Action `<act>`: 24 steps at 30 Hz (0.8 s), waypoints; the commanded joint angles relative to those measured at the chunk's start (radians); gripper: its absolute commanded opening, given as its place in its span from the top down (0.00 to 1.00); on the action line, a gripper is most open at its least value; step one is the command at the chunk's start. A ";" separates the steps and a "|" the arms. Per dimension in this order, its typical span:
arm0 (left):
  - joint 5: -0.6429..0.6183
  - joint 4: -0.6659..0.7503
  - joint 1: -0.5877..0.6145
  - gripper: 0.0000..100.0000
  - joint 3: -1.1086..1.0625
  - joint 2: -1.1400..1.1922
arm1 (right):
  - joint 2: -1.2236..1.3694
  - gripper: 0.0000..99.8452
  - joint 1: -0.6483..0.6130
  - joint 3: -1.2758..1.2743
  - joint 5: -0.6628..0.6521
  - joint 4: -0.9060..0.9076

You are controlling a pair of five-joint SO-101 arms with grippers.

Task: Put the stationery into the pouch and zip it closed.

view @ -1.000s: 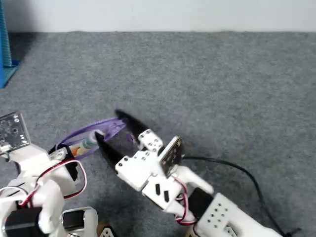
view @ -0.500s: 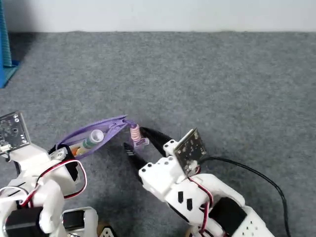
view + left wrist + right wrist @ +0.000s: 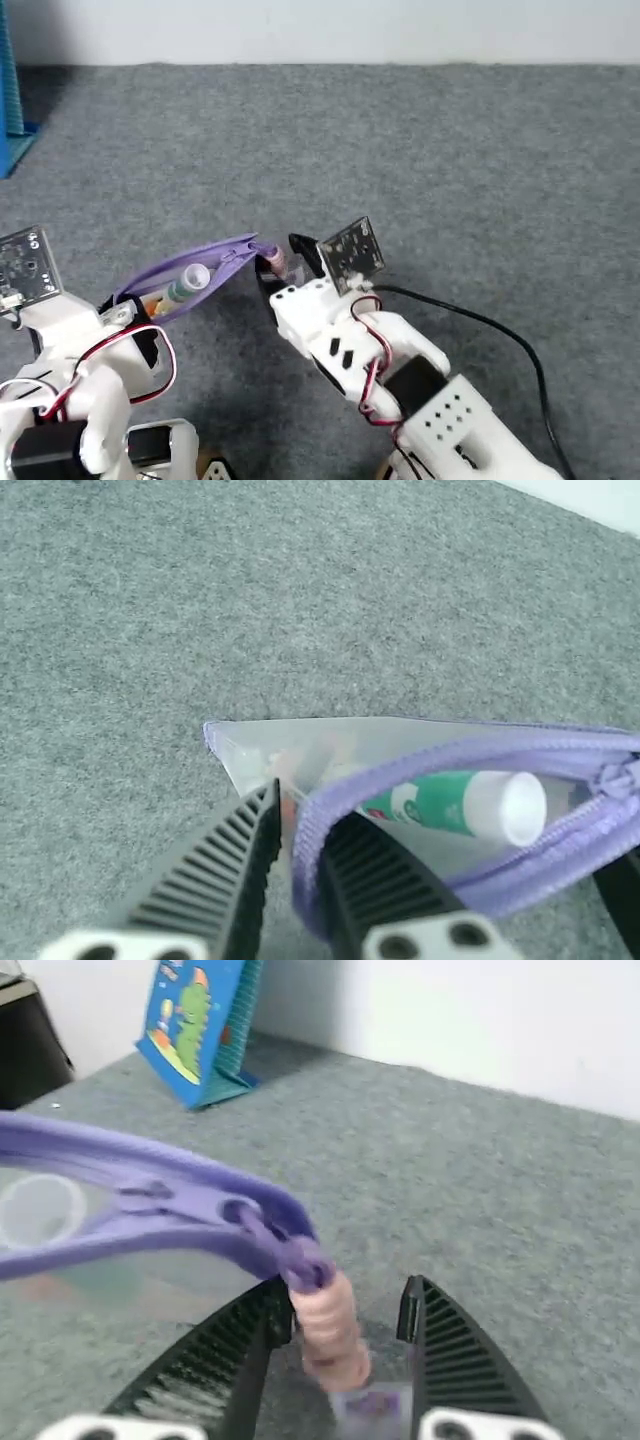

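Firmly held above the grey carpet by the left gripper, clenched on one end of the pouch, with the clear wall and purple zip edge nipped between the jaws. Sits just in front of the two arms, zip gaping along most of its length. Holds a green glue stick with a white cap, cap pointing toward the far end, plus something orange and pink near the clamped end, too blurred to name. Ends at the far tip in the zip slider, with a pink charm hanging from it. Straddled there by the right gripper, closing, one finger touching the charm, the other just beside it and apart. Seen from above with the right arm's white body angled in from the near edge, nose down over the charm, and the left arm low at the corner behind the clamped end. Backed by a white wall, with a blue bag standing at its foot, off to the left.
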State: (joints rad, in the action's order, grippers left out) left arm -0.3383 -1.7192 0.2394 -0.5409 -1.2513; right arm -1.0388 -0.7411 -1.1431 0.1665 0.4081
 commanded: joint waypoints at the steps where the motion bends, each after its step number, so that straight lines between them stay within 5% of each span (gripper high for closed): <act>1: -0.008 -0.003 -0.005 0.99 0.051 0.000 | 0.025 0.88 0.031 0.011 0.011 -0.030; 5: -0.008 -0.003 -0.005 0.99 0.051 0.000 | 0.024 1.00 0.051 0.011 0.006 -0.030; 17: -0.002 -0.003 -0.006 0.97 0.064 -0.003 | -0.099 0.99 0.050 0.005 -0.041 0.018; 24: -0.006 -0.005 -0.005 0.68 0.062 -0.075 | -0.334 0.99 0.048 0.005 -0.124 0.130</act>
State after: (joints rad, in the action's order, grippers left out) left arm -0.3383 -1.7192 0.2409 -0.5409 -1.2881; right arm -1.2843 -0.6997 -1.1431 0.0760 0.5109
